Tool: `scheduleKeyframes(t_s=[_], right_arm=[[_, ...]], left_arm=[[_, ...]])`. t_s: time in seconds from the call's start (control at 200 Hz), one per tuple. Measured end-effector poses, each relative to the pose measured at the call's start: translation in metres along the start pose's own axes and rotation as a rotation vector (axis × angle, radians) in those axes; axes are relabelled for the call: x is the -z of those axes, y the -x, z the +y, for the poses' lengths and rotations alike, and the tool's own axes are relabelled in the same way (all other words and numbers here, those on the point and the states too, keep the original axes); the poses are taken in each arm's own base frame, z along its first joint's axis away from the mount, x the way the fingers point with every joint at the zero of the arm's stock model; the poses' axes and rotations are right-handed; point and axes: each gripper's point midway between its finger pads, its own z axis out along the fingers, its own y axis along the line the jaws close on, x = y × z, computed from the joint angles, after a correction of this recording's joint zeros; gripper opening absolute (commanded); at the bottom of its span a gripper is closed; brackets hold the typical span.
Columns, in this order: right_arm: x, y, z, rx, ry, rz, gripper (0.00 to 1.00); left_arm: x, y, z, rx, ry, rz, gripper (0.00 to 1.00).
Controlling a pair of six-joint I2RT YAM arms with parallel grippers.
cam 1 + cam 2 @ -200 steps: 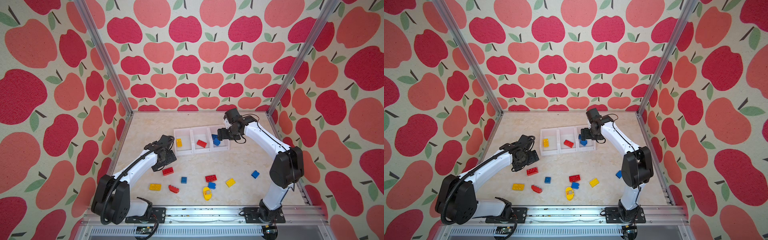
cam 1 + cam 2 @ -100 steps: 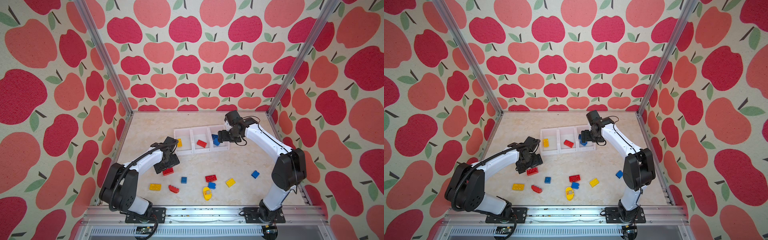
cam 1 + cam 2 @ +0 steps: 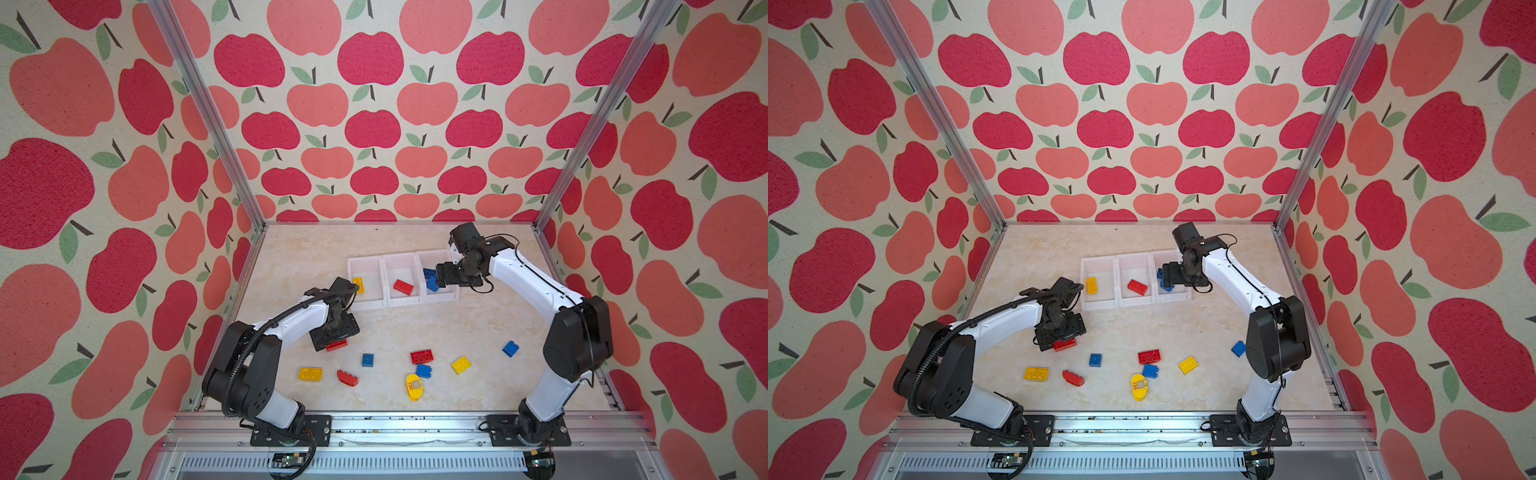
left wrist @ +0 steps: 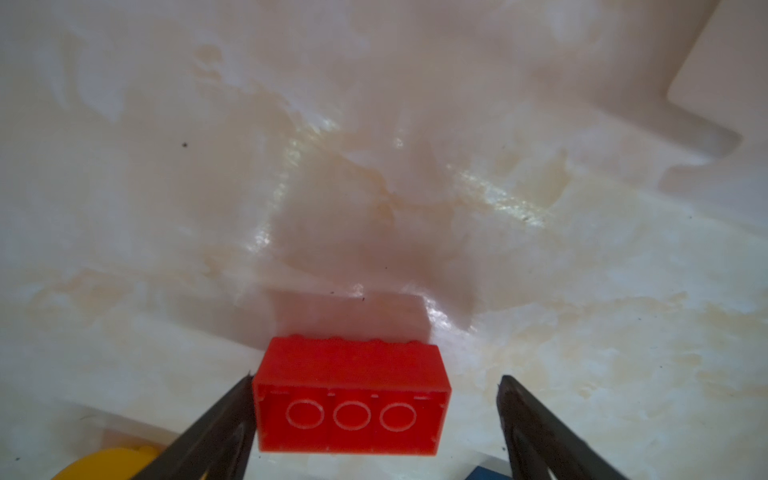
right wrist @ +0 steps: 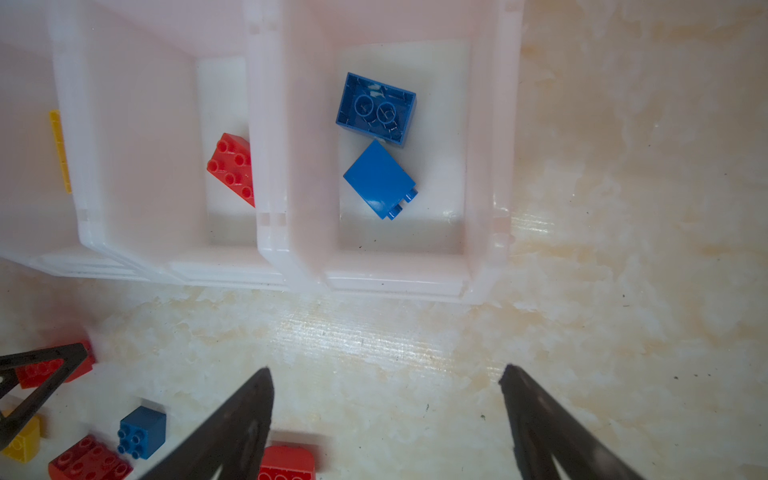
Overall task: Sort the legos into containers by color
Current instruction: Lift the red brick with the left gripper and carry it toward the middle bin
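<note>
Legos (image 3: 422,356), small studded plastic bricks in red, blue and yellow, lie partly sorted. White plastic containers (image 3: 405,301), three open bins joined in a row, stand toward the back of the cream marbled surface (image 3: 436,328). The left bin holds a yellow brick (image 3: 358,285) and the middle bin a red brick (image 3: 403,286). The right bin holds an upturned blue brick (image 5: 375,109) and a second blue brick (image 5: 379,178) on its side.

Left end effector (image 4: 376,377) is low at the surface, spread around a red rectangular brick (image 4: 351,399) tipped on its side. One finger touches the brick's end and the other stands clear, so nothing is gripped. Right end effector (image 5: 385,369) hangs wide open and empty above the near end of the right bin.

Eight other loose pieces, among them a rounded yellow piece marked "120" (image 3: 414,386), lie scattered on the near surface.
</note>
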Motion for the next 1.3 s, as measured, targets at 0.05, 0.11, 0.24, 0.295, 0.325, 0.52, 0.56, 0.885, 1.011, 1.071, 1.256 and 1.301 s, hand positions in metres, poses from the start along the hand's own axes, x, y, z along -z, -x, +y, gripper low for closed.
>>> scheduleKeyframes(t_s=[0.05,0.11,0.24,0.295,0.325,0.52,0.56,0.885,1.011,1.071,1.256,1.301], right_arm=[[0.000,0.000,0.000,0.000,0.000,-0.001,0.89],[0.000,0.000,0.000,0.000,0.001,-0.002,0.88],[0.001,0.000,0.000,-0.003,0.002,-0.004,0.88],[0.001,0.000,0.000,-0.003,0.002,-0.004,0.88],[0.001,0.000,0.000,-0.003,0.002,-0.004,0.88],[0.001,0.000,0.000,-0.003,0.003,-0.006,0.88],[0.002,0.000,0.000,-0.003,0.003,-0.009,0.88],[0.006,-0.012,-0.002,-0.014,0.011,-0.008,0.89],[0.005,-0.021,-0.006,-0.027,0.010,0.003,0.89],[0.006,-0.025,-0.006,-0.035,0.013,0.005,0.89],[0.012,-0.034,-0.011,-0.065,0.022,-0.005,0.90],[0.014,-0.036,-0.013,-0.072,0.023,-0.007,0.90]], left_arm=[[-0.002,-0.002,0.002,-0.002,0.006,0.006,0.88],[-0.004,-0.005,0.004,-0.003,0.013,0.013,0.86],[-0.005,-0.005,0.005,-0.006,0.013,0.012,0.82],[-0.005,-0.004,0.004,-0.006,0.011,0.010,0.79],[-0.005,-0.004,0.004,-0.006,0.010,0.009,0.77],[-0.008,-0.004,0.003,-0.013,0.014,0.012,0.64],[-0.008,-0.004,0.003,-0.013,0.015,0.012,0.63],[0.009,-0.005,-0.012,-0.089,0.020,-0.046,0.53],[0.034,-0.001,-0.035,-0.157,-0.015,-0.124,0.51],[0.046,0.000,-0.049,-0.197,-0.035,-0.162,0.50],[0.086,0.008,-0.091,-0.308,-0.102,-0.261,0.50],[0.094,0.013,-0.103,-0.328,-0.118,-0.280,0.50]])
